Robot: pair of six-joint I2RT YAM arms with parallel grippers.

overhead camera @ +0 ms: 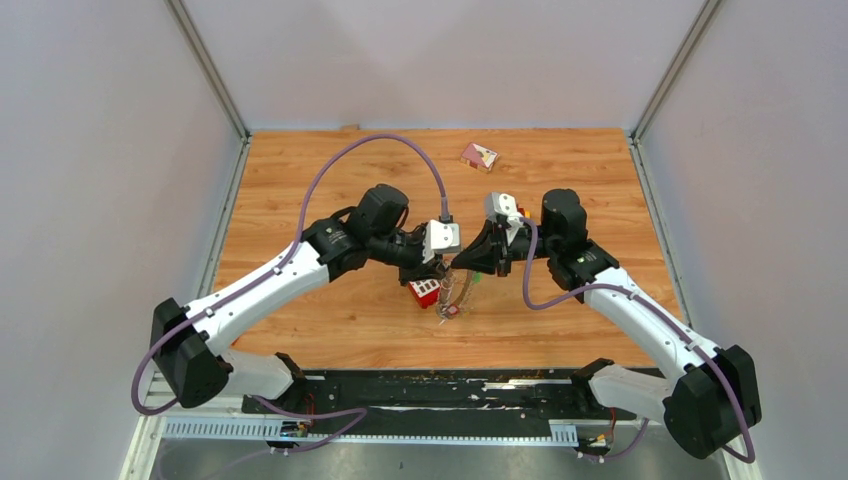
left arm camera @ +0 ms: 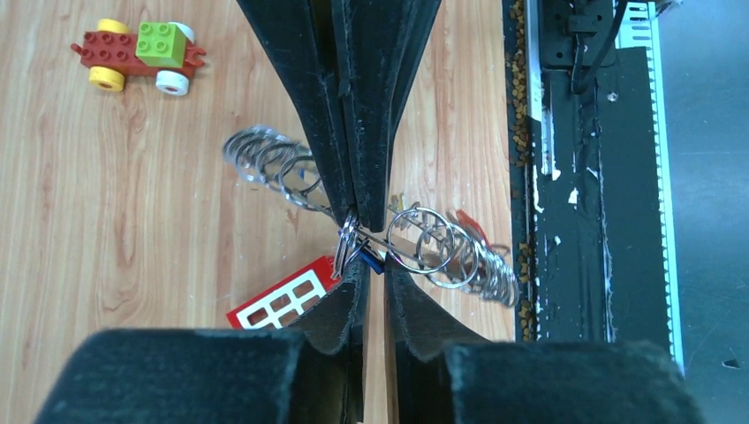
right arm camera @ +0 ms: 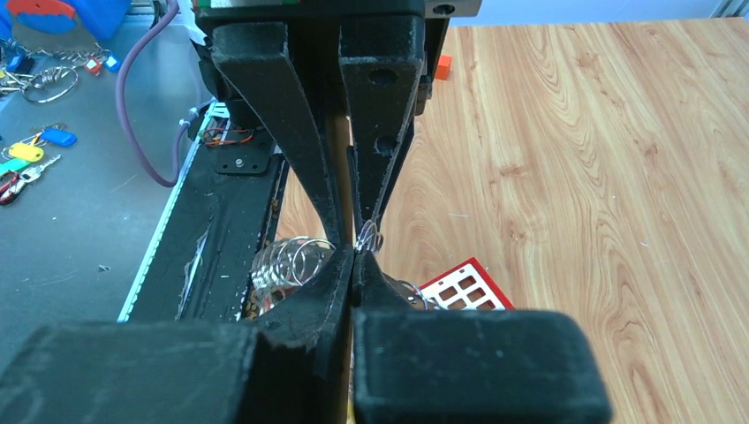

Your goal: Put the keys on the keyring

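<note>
the right hand [left arm camera: 353, 210] is clenched on the large flat grey metal keyring [left arm camera: 449, 253] with its bumpy, coil-like rim. it pinches the wire about midway, so loops spill out to either side of its fingertips and the keyring hangs tilted above the wooden desk [left arm camera: 106, 221]. the left hand [left arm camera: 375, 269] meets it tip to tip, its fingers drawn in to a thin slit around the small split loop of a tiny blue-tagged key [left arm camera: 349, 243]. it looks to be grasping that key, right against the spot where the right hand pinches. a sliver of red plastic tag [left arm camera: 466, 221] shows among the loops just beside the left hand. that is probably a key already hanging on the keyring, though the pictures do not settle it. a red plastic toy brick with white window frames [left arm camera: 281, 302] lies on the desk just below the left hand, and a small red toy car with a green block on top [left arm camera: 141, 51] sits well away from both hands. by my reading the task is midway, in the threading step. the blue-tagged key is at the wire, but whether its loop has passed onto it i cannot tell. what is left is to work that loop fully on, let go, and then add any other keys, none of which show near the hands.
</note>
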